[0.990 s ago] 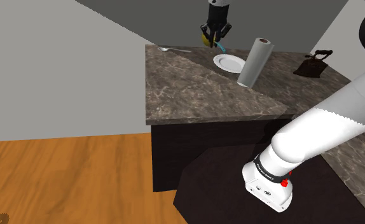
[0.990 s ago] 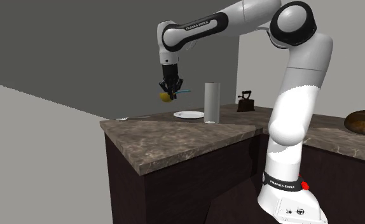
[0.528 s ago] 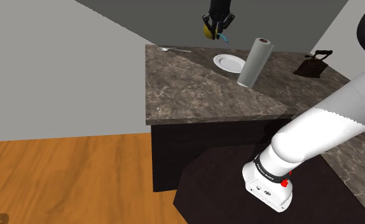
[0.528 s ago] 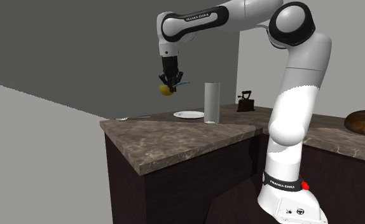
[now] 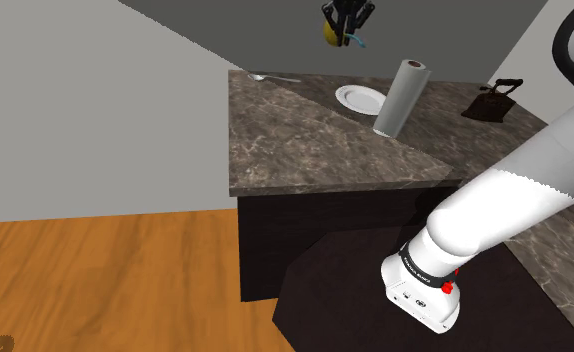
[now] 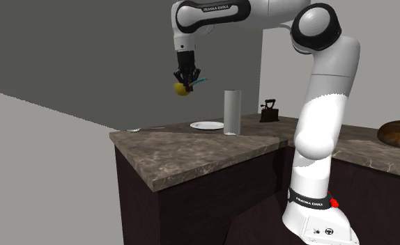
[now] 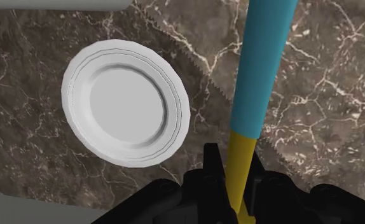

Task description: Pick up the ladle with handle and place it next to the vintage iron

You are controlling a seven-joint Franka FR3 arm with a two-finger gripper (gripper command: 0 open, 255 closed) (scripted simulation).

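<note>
Above counter [image 6: 191,149], claw [image 6: 187,81] grips ladle [image 6: 182,89], handle [image 6: 201,81] near level, pointing toward iron [image 6: 269,111].

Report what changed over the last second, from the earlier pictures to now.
The gripper rose farther above the counter, carrying the ladle up with it. Its fingers stay shut on the ladle's yellow and blue handle, and nothing was let go. The white plate, the upright grey roll and the dark iron stayed where they were.
</note>
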